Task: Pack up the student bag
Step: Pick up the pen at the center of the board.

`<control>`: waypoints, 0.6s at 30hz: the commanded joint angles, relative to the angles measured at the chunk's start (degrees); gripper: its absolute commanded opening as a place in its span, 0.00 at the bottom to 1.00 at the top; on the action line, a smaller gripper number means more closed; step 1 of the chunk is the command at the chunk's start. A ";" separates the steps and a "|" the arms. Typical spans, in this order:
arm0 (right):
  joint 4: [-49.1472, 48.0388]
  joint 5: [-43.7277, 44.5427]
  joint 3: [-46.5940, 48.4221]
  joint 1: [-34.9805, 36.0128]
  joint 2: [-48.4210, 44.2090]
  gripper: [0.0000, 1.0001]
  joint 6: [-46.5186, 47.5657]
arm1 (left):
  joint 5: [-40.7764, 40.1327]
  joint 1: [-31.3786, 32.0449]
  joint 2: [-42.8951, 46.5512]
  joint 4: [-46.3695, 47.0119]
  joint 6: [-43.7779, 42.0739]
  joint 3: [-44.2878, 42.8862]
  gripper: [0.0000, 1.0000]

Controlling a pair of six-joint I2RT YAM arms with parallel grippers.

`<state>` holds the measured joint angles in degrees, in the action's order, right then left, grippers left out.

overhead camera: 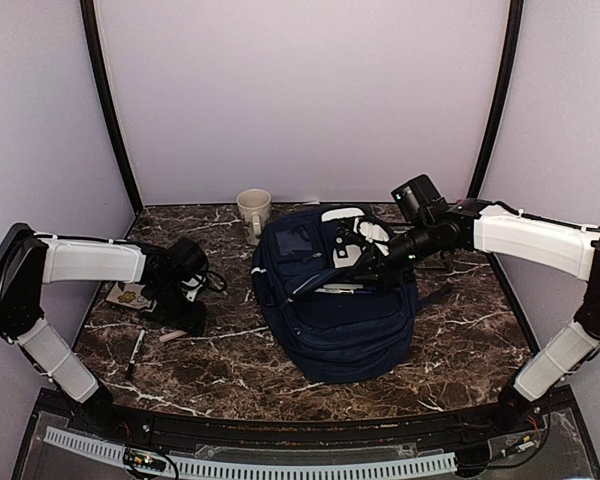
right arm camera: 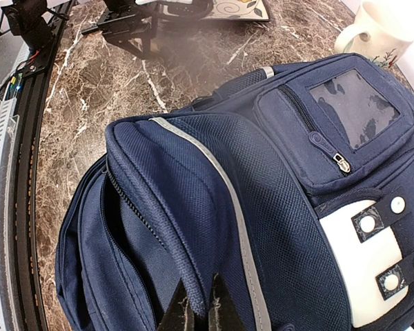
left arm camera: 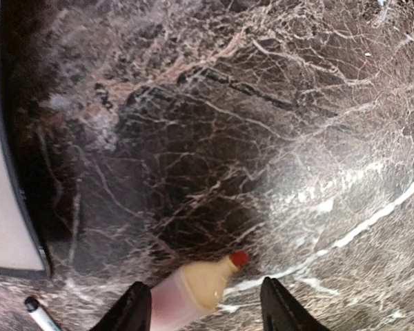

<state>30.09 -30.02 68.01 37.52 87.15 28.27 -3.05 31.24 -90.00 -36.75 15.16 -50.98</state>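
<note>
The navy student bag (overhead camera: 335, 310) lies in the middle of the table with its main zipper open. My right gripper (overhead camera: 368, 268) is shut on the zipper-edge fabric of the bag's opening (right arm camera: 196, 312) and holds that flap up, so the gap into the bag (right arm camera: 124, 241) shows. My left gripper (overhead camera: 187, 318) is low over the table left of the bag. It is open (left arm camera: 203, 312), and a small cream tube with a red cap (left arm camera: 196, 288) lies between its fingers (left arm camera: 134, 309), nearer the left one. The tube also shows in the top view (overhead camera: 171, 337).
A cream mug (overhead camera: 254, 213) stands behind the bag's left corner and also shows in the right wrist view (right arm camera: 376, 31). A notebook (overhead camera: 128, 293) lies at the left under my left arm. A white pen (overhead camera: 137, 350) lies near the tube, also in the left wrist view (left arm camera: 38, 312).
</note>
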 commanded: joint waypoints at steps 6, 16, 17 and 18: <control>-1.61 -2.56 -0.06 0.28 -0.24 0.00 0.31 | 6.19 -0.28 2.26 -0.64 4.50 2.57 0.49; -1.43 -2.92 0.15 0.30 0.12 0.00 0.36 | 6.07 3.54 3.52 -4.56 10.40 4.52 0.45; -1.43 -2.85 0.16 0.28 0.09 0.00 0.38 | 5.13 5.22 3.17 -5.97 11.35 4.35 0.45; -1.43 -2.84 0.14 0.28 0.05 0.00 0.46 | 3.97 6.52 2.71 -7.16 12.03 4.13 0.45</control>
<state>30.26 -30.22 68.01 37.52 87.24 28.45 3.42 33.80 -87.20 -37.95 23.24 -46.87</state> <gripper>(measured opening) 0.043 0.448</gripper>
